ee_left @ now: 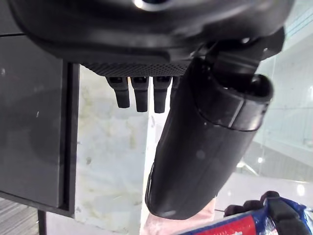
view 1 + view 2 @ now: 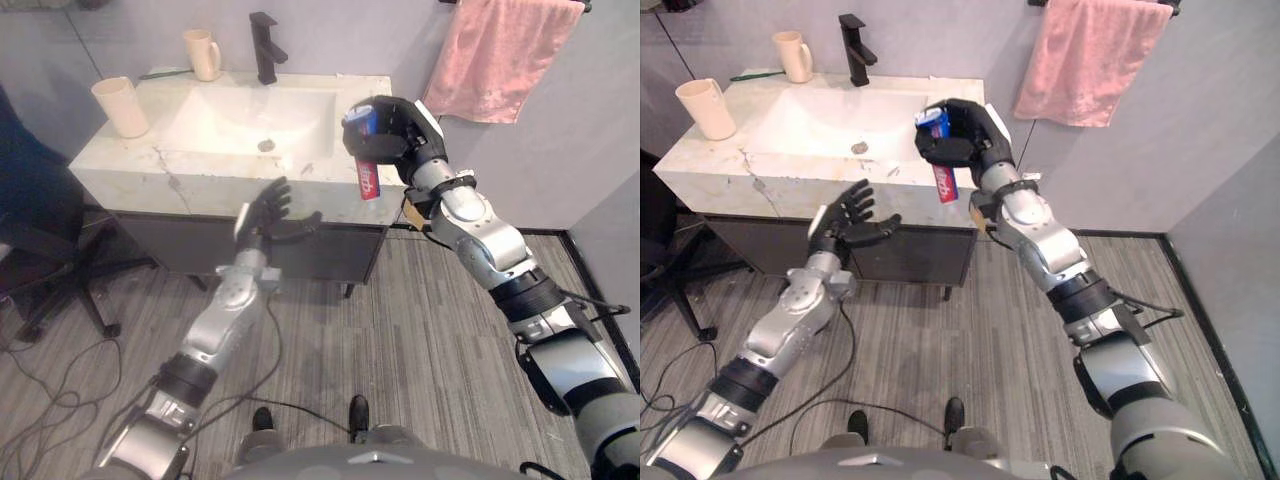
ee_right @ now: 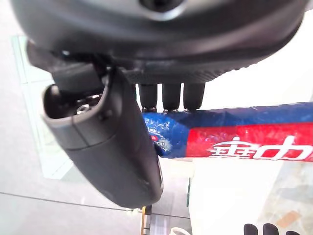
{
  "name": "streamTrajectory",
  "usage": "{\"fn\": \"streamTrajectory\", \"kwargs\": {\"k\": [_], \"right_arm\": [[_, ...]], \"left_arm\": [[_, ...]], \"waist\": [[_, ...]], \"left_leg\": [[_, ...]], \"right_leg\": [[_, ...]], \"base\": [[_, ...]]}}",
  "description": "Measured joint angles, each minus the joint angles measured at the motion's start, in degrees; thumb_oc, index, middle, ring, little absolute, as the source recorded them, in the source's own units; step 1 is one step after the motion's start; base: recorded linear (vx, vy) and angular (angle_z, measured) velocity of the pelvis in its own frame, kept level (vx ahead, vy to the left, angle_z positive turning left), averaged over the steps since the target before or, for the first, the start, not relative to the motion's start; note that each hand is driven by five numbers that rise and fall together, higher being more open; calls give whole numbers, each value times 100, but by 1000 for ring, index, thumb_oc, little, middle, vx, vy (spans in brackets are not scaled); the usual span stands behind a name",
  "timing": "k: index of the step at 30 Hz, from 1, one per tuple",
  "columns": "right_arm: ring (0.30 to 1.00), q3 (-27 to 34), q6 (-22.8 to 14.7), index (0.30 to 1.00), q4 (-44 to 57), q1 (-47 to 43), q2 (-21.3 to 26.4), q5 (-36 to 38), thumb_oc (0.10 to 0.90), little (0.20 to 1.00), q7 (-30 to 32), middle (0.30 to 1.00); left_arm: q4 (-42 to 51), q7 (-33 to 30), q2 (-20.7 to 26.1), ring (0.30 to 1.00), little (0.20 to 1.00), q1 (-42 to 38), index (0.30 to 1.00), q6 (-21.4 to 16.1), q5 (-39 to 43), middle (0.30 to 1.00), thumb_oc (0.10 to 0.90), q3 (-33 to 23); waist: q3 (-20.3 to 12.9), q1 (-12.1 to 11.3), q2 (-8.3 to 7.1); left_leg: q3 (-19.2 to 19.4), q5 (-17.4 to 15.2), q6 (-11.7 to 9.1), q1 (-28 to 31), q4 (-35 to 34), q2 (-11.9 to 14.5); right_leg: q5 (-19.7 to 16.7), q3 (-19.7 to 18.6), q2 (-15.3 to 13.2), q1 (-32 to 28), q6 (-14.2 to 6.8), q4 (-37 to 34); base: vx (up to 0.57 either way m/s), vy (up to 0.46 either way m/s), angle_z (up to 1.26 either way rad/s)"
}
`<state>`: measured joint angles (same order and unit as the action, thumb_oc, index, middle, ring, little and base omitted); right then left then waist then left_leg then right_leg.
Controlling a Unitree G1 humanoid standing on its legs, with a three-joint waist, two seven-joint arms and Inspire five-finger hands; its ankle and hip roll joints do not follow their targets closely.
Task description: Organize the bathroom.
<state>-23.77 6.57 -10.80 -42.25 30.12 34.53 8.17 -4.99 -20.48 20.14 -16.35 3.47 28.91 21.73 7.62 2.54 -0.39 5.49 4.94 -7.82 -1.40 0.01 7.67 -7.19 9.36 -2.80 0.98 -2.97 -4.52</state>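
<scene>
1. Left eye view puts the left robot hand nearest, raised in front of the dark cabinet with its fingers spread and relaxed, grasping nothing.
2. Just beyond, the right robot hand is clenched round a toothpaste tube, a soft red and blue tube. Its long axis hangs nearly upright, the red end pointing down past the desk's front edge.
3. The tube sits above the right corner of the desk, a pale marble top with grey veins, so I judge the right arm the one to set it down, moving leftward and away over the top.
4. Farther in lies the smooth white basin, then a ribbed cream cup at the left.
5. At the back stand a cream mug and a matt black faucet; a pink terry towel hangs on the wall.
</scene>
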Motion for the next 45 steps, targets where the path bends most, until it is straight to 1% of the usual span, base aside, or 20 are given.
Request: {"fn": "streamTrajectory", "kwargs": {"k": [4, 9, 14, 19, 23, 25, 27, 31, 34, 35, 36, 37, 38, 39, 40, 41, 42, 43, 44, 45], "right_arm": [[300, 1, 0, 300, 2, 73, 6, 1, 400, 300, -46, 300], [300, 32, -2, 300, 9, 73, 6, -39, 400, 300, -152, 300], [300, 32, -3, 300, 28, 46, 67, -56, 400, 300, -273, 300], [300, 115, -1, 300, 49, -60, 241, -265, 400, 300, -211, 300], [300, 127, -2, 300, 96, -309, 244, -289, 400, 300, -131, 300], [300, 127, -16, 300, 101, -492, 231, -286, 400, 300, -127, 300], [300, 128, -29, 300, 102, -555, 210, -291, 400, 300, -115, 300], [300, 142, -62, 300, 86, -577, 153, -509, 400, 300, 20, 300], [300, 159, -90, 300, 213, -562, 158, -771, 400, 300, 158, 300], [300, 234, -144, 300, 358, -492, 170, -790, 400, 300, 212, 300], [300, 278, -168, 300, 481, -458, 180, -792, 400, 300, 221, 300], [300, 318, -188, 300, 738, -420, 178, -851, 400, 300, 221, 300], [300, 333, -258, 300, 977, -423, 224, -902, 400, 300, 220, 300], [300, 333, -298, 300, 1059, -433, 273, -918, 400, 300, 228, 300], [300, 341, -305, 300, 1208, -426, 306, -947, 400, 300, 310, 300], [300, 355, -336, 300, 1302, -427, 326, -957, 400, 300, 384, 300], [300, 355, -371, 300, 1341, -428, 319, -975, 400, 300, 420, 300], [300, 337, -424, 300, 1387, -428, 320, -1009, 400, 300, 455, 300], [300, 323, -481, 300, 1386, -412, 323, -1005, 400, 300, 498, 300], [300, 304, -490, 300, 1364, -411, 343, -996, 400, 300, 575, 300]], "left_arm": [[-3, -49, 60, 900, 900, 2, 900, -6, 0, 900, 800, -93], [-7, -242, 103, 900, 900, 126, 900, -92, -6, 900, 800, -463], [-135, -542, 123, 900, 900, 438, 900, -193, -32, 900, 800, -1005], [-620, -564, 125, 900, 900, 1020, 900, -191, -31, 900, 800, -1732], [-823, -366, 172, 900, 900, 1666, 900, -211, -39, 900, 800, -2127], [-996, -241, 202, 900, 900, 1888, 900, -238, -71, 900, 800, -2152], [-1181, -131, 214, 900, 900, 1890, 900, -243, -220, 900, 800, -2151], [-1279, 262, 252, 900, 900, 1884, 900, -243, -251, 900, 800, -2013], [-1271, 455, 315, 900, 900, 1754, 900, -233, -251, 900, 800, -1813], [-1276, 503, 340, 900, 900, 1635, 900, -206, -253, 900, 800, -1740], [-1272, 521, 339, 900, 900, 1555, 900, -205, -255, 900, 800, -1719], [-1312, 507, 368, 900, 900, 1413, 900, -180, -262, 900, 800, -1682], [-1311, 551, 395, 900, 900, 1277, 900, -181, -277, 900, 800, -1647], [-1310, 564, 448, 900, 900, 1201, 900, -182, -285, 900, 800, -1576], [-1307, 577, 545, 900, 900, 1086, 900, -174, -305, 900, 800, -1465], [-1305, 586, 551, 900, 900, 992, 900, -170, -332, 900, 800, -1374], [-1301, 588, 544, 900, 900, 966, 900, -172, -398, 900, 800, -1336], [-1299, 572, 506, 900, 900, 955, 900, -173, -453, 900, 800, -1296], [-1312, 544, 499, 900, 900, 957, 900, -165, -468, 900, 800, -1220], [-1322, 527, 486, 900, 900, 957, 900, -167, -469, 900, 800, -1120]], "waist": [[15, 50, -26], [30, -89, -51], [61, -231, -103], [222, -402, -64], [261, -639, -46], [316, -749, -133], [368, -695, -160], [448, -574, -161], [519, -367, -43], [550, -305, 7], [587, -270, 67], [644, -160, 166], [737, 22, 338], [755, 59, 385], [752, 112, 402], [732, 90, 368], [713, 91, 335], [678, 119, 284], [628, 128, 196], [612, 204, 165]], "left_leg": [[-26, 96, 123, 152, -272, -165], [-73, 105, 142, 305, -439, -191], [-40, 96, 135, 267, -368, -201], [397, 8, 203, -70, 193, -158], [328, -104, 290, -173, 173, -79], [238, -145, 336, -244, 246, -156], [183, -230, 408, -324, 389, -193], [7, -587, 644, -401, 819, -372], [-139, -674, 858, -185, 896, -621], [-219, -711, 981, -61, 926, -747], [-293, -851, 1179, -19, 945, -818], [-415, -778, 1125, 97, 848, -855], [-551, -714, 1137, 257, 659, -799], [-592, -714, 1139, 345, 553, -807], [-658, -657, 1093, 557, 280, -831], [-574, -660, 1039, 737, 102, -907], [-536, -722, 955, 820, 18, -964], [-453, -825, 919, 938, -85, -1053], [-343, -797, 1033, 1067, -130, -1188], [-382, -882, 1077, 1147, -131, -1244]], "right_leg": [[-50, -33, -134, -49, -112, -1], [-113, -6, -160, -166, -245, -2], [-77, 120, -165, -254, -241, -4], [201, 743, -203, -648, -141, -8], [354, 873, -182, -739, -91, -6], [350, 919, -291, -756, -98, 20], [429, 880, -337, -775, -54, 177], [657, 703, -612, -736, 23, 938], [681, 595, -1009, -366, 42, 2346], [769, 566, -1272, 15, 101, 3331], [737, 370, -1255, 265, 27, 3918], [878, -109, -1000, 637, -55, 4724], [1096, -327, -548, 834, -111, 4831], [1214, -407, -299, 948, -195, 4751], [1471, -345, 2, 1022, -176, 4096], [1500, 59, 62, 1102, -131, 3238], [1461, 218, 92, 1176, -145, 2752], [1322, 392, 133, 1310, -299, 2039], [959, 467, 121, 1451, -342, 1482], [764, 400, 136, 1598, -326, 1387]], "base": [[-20, 34, 13], [22, 35, 10], [75, 39, 18], [132, 168, 70], [261, 330, 49], [328, 439, 36], [228, 325, 41], [409, 558, 56], [430, 501, 53], [317, 261, 29], [424, 292, 39], [431, 122, 54], [439, 100, 54], [478, 55, 51], [378, -38, 17], [488, -60, 6], [400, -47, -17], [414, -23, -26], [320, -7, -20], [332, 2, 11]]}}
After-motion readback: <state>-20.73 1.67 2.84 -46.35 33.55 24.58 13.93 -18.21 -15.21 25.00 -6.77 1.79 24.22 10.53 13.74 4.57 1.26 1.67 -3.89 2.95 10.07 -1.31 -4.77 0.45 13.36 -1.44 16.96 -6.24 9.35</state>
